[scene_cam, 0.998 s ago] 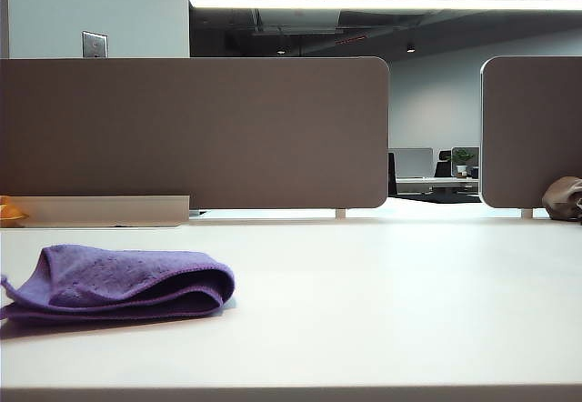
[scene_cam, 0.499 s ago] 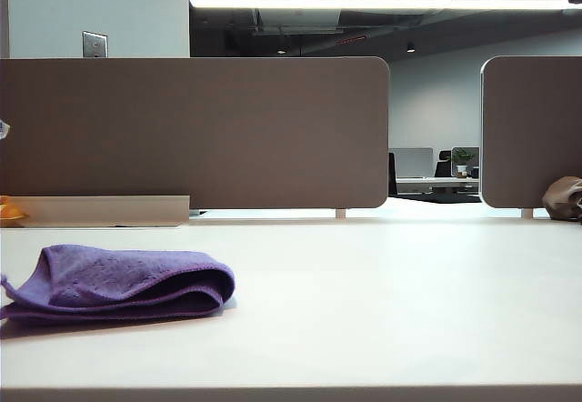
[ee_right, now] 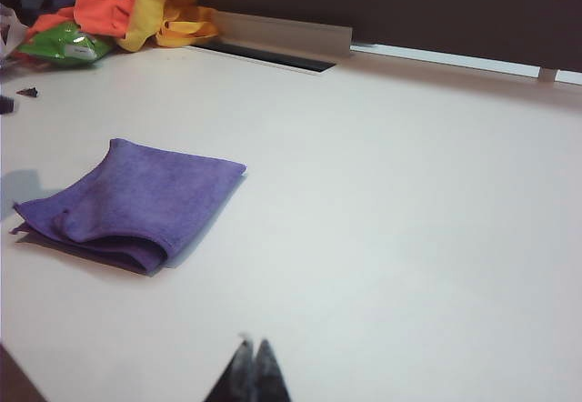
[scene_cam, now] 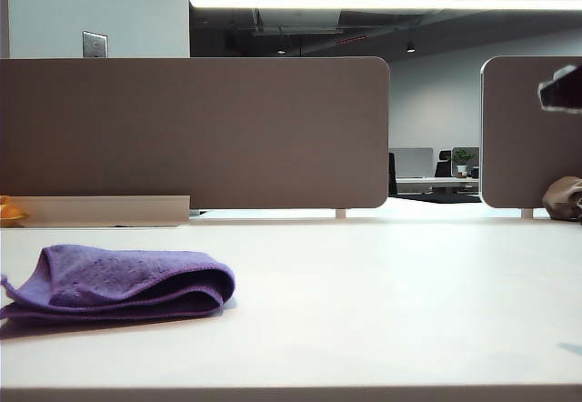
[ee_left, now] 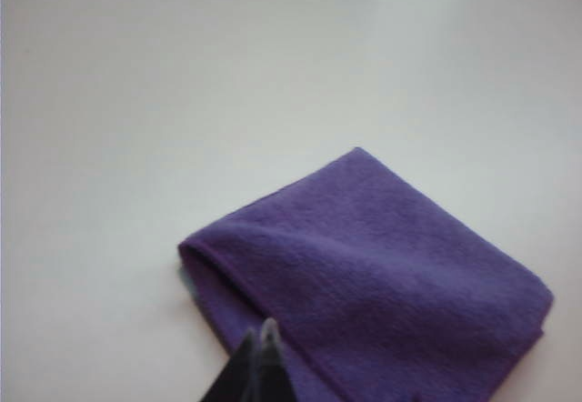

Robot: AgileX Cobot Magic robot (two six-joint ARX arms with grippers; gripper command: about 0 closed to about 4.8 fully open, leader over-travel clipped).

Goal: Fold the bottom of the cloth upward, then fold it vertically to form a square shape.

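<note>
Both pincers (ee_left: 261,358) (ee_right: 252,366) closed, raised.

Cloth (scene_cam: 118,284) on table (scene_cam: 382,302) (left side), partition (scene_cam: 195,134) behind.

Purple fuzzy cloth (scene_cam: 123,284) lies folded into approx. square on white table, left side, layers stacked.

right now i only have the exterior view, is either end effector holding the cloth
Observer: No. The left end effector is shut and empty above the cloth.
Operator: and the right one
Observer: The right end effector is shut too, over bare table off to the side of the cloth.
Operator: anything behind the cloth
Observer: A heap of orange and yellow fabric and a green packet by the divider.
</note>
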